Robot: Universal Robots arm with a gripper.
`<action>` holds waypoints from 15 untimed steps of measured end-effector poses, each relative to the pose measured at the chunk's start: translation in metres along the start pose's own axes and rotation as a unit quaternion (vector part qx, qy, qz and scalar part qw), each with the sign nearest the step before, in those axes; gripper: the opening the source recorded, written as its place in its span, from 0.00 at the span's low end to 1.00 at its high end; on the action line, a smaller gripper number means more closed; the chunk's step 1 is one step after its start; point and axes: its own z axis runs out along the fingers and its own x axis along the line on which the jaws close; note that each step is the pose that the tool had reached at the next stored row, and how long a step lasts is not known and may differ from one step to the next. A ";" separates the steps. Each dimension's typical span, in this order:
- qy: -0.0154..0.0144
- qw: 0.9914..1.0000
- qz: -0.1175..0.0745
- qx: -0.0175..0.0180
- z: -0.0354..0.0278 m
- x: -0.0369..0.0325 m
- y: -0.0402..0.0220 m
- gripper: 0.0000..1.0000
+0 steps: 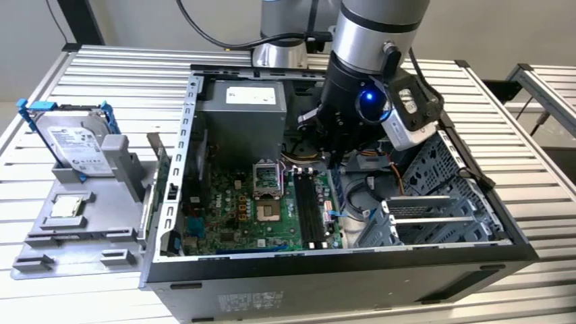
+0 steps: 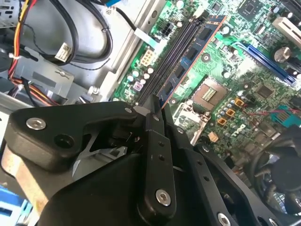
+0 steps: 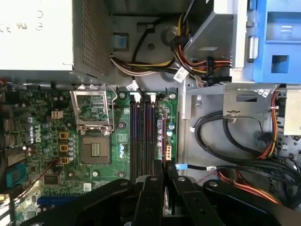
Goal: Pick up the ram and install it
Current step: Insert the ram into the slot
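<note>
Exterior view: arm (image 1: 360, 88) reaching down into the open computer case (image 1: 360, 270) on the table (image 1: 108, 74), wrist low over the motherboard (image 1: 243, 209), just above the memory slots (image 1: 311, 202). Hard drive (image 1: 77, 138) standing in its holder well apart, on the exterior view's left.

Second wrist view: pincer (image 2: 154, 106) drawn together, clamped on one end of the ram (image 2: 190, 52). Ram on edge, running away from the fingertips along the dark slots (image 2: 171, 59), at or just above them; impossible to tell whether touching.

First wrist view: pincer (image 3: 164, 179) pinched on a thin reddish-orange and blue sliver, the ram (image 3: 165, 200) seen edge-on, in line with the slots (image 3: 142, 136) beside the empty processor socket (image 3: 96, 150).

Judged step: pick-up done, installation in hand, not yet seated. Likely needed for seating: lower edge true to one slot along its whole length, then a straight, even press with no tilt.
</note>
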 end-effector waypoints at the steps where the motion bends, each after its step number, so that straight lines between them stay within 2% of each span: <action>1: 0.000 1.000 0.000 0.000 0.0018 0.0000 0.0000 0.00; 13: 0.000 1.000 0.004 0.000 0.0237 0.0006 0.0001 0.00; 15: 0.000 1.000 0.004 0.000 0.0250 0.0007 0.0001 0.00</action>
